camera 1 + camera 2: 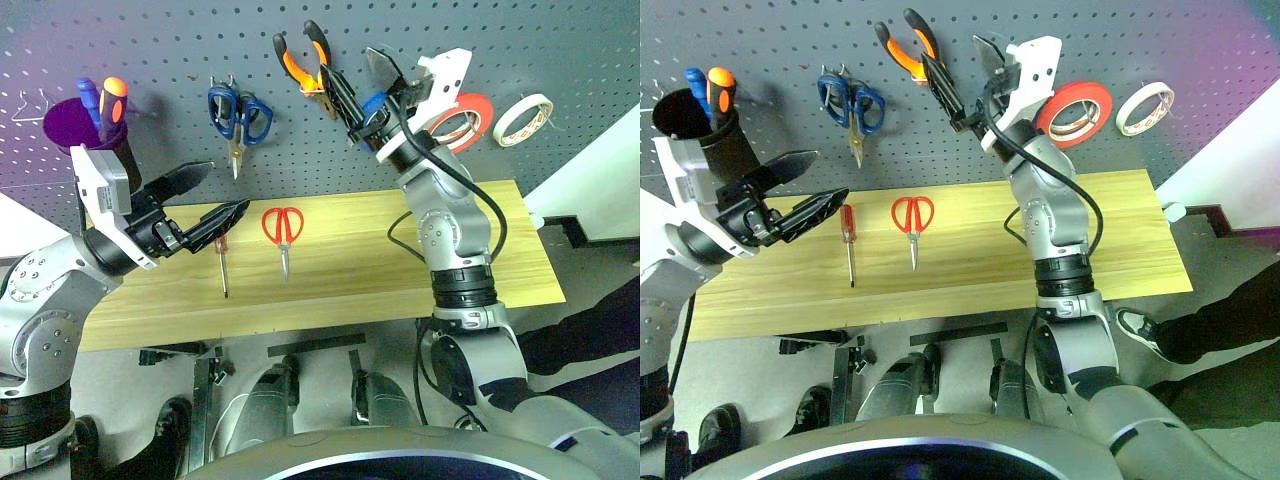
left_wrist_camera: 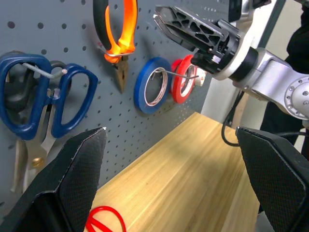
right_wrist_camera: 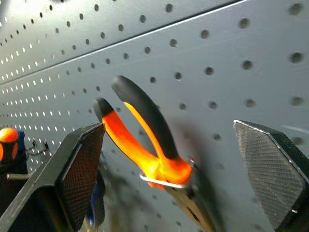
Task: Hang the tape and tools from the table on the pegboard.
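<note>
Pliers on pegboard hook

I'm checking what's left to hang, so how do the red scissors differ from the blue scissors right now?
The red scissors lie flat on the table, while the blue scissors hang on the pegboard. The red pair has red handles and looks smaller; the blue pair has blue handles. Both point their blades toward the robot or downward, and neither is in a gripper.
</note>
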Robot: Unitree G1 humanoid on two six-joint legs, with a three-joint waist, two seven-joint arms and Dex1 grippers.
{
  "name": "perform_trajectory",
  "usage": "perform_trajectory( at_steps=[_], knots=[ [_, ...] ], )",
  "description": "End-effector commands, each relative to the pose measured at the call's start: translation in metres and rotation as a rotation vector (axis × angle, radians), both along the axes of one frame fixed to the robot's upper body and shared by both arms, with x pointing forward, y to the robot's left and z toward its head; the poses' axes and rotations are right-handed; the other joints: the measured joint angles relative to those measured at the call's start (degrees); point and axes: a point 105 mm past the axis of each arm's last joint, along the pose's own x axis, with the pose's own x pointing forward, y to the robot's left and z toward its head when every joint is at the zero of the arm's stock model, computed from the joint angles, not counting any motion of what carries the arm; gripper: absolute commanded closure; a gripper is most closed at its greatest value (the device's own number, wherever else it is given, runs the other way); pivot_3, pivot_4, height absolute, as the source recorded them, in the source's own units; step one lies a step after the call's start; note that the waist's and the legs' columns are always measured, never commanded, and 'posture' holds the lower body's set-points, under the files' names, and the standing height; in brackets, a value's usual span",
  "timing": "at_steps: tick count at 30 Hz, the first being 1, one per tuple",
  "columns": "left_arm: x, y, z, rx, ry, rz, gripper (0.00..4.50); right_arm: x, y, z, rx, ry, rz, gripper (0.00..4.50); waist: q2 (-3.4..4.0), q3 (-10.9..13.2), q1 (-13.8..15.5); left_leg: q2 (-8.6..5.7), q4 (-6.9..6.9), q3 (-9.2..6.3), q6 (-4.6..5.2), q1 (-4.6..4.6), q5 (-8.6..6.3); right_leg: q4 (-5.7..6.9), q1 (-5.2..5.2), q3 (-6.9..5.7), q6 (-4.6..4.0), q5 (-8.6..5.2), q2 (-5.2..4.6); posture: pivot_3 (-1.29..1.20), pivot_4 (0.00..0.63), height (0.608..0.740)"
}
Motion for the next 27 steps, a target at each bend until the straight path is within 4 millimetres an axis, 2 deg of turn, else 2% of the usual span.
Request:
perform_trajectory(
  at_steps=[1,6,12,14,21,27],
  knots=[
    [-0.002,-0.001,0.004,0.0,-0.031,-0.007,0.0,-0.017,-0.012,0.014,-0.019,-0.061,0.032,0.03,0.0,0.0,0.0,0.0,0.0,0.0,0.0,0.0,0.0,0.0,0.0,0.0,0.0,0.0,0.0,0.06,0.264,0.74],
    [-0.001,-0.001,0.001,-0.002,-0.031,-0.007,0.0,-0.029,-0.036,0.004,-0.092,-0.017,0.125,0.03,0.0,0.0,0.05,0.0,0.01,0.0,0.02,0.0,-0.01,-0.09,0.06,-0.01,0.0,0.0,-0.01,0.05,0.265,0.74],
    [0.003,-0.001,-0.007,-0.01,-0.012,-0.006,0.0,-0.057,-0.051,-0.024,-0.361,0.044,0.318,0.03,0.0,0.0,0.02,0.01,0.04,-0.01,0.17,-0.01,-0.08,-0.48,0.26,-0.06,0.0,0.01,-0.02,0.02,0.266,0.74],
    [0.005,0.001,-0.012,-0.019,0.005,0.0,0.0,-0.06,-0.057,-0.034,-0.448,0.066,0.347,0.03,0.0,0.0,-0.07,0.01,0.04,0.0,0.21,-0.01,-0.11,-0.56,0.29,-0.07,0.0,0.01,-0.03,0.01,0.266,0.74],
    [0.017,0.012,-0.046,-0.045,0.103,0.081,0.0,-0.053,-0.085,-0.051,-0.592,0.086,0.35,0.03,-0.01,0.0,-0.3,0.03,0.09,0.02,0.3,-0.01,-0.17,-0.66,0.39,-0.1,0.0,0.02,-0.06,0.0,0.267,0.74],
    [0.024,0.012,-0.095,-0.022,0.28,0.179,0.0,-0.075,-0.094,-0.06,-0.655,0.107,0.543,0.03,-0.01,0.0,-0.07,0.03,0.14,0.02,0.39,-0.02,-0.22,-0.73,0.44,-0.12,0.01,0.03,-0.15,0.0,0.273,0.74]
  ],
)
